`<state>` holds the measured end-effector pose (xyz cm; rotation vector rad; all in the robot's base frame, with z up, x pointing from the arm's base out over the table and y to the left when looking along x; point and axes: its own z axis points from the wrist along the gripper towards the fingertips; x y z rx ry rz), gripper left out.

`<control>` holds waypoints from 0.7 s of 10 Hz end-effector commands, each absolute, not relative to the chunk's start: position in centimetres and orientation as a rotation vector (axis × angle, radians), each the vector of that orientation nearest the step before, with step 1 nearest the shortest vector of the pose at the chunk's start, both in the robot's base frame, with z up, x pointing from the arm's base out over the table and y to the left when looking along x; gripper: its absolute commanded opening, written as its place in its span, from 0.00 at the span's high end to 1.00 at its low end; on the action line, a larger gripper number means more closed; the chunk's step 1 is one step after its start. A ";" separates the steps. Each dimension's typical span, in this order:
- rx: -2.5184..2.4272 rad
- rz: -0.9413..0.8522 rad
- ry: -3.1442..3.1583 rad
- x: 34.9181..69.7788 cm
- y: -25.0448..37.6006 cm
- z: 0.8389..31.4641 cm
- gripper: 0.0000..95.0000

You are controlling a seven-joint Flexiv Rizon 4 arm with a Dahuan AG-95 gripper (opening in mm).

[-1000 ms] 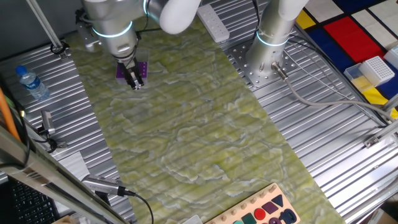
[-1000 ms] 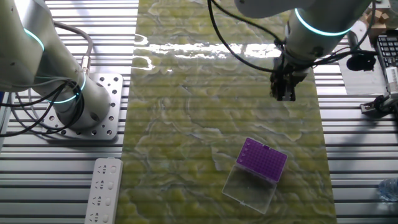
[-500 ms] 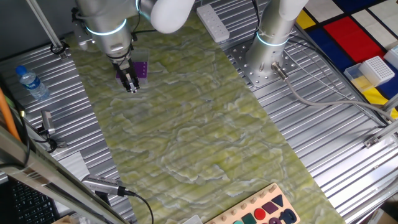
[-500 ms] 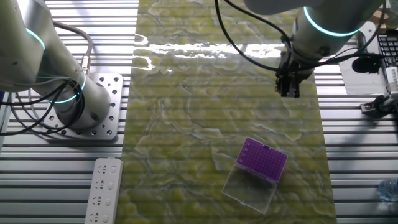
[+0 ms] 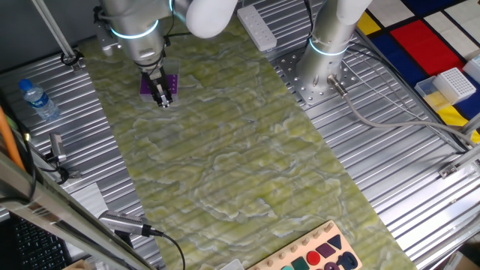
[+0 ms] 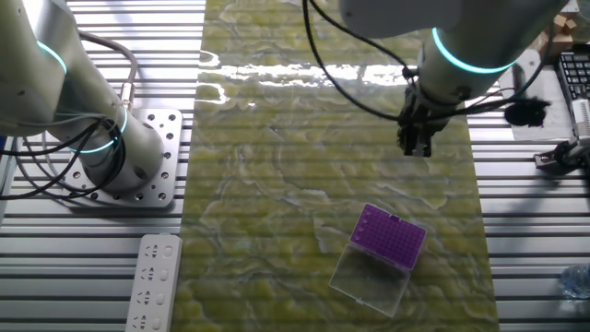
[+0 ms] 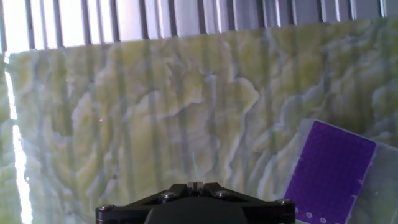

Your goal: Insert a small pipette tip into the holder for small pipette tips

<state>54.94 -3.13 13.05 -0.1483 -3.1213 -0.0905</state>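
Note:
The purple holder for small pipette tips (image 6: 391, 234) lies on the green mat with its clear lid (image 6: 371, 278) folded open beside it. In one fixed view the holder (image 5: 173, 83) shows partly behind my fingers. In the hand view the holder (image 7: 329, 169) is at the lower right. My gripper (image 6: 415, 148) hangs above the mat, well apart from the holder. Its jaws stand together (image 7: 196, 185). A thin, faint translucent pipette tip (image 7: 193, 160) pokes out from between them.
A second robot arm's base (image 6: 115, 152) stands on a metal plate beside the mat. A white power strip (image 6: 152, 281) lies near it. A water bottle (image 5: 37, 99), a white gridded rack (image 5: 452, 84) and a wooden shape board (image 5: 319, 255) sit at the table's edges.
My gripper swung a little away from the holder, then came back to where it was. The jaws stayed shut. The holder has not moved.

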 end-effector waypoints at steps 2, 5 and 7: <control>-0.150 -0.097 -3.117 54.8 -3.2 12.9 1.00; -0.129 -0.098 -3.117 54.8 -3.2 12.9 1.00; -0.126 -0.098 -3.116 54.8 -3.2 12.9 1.00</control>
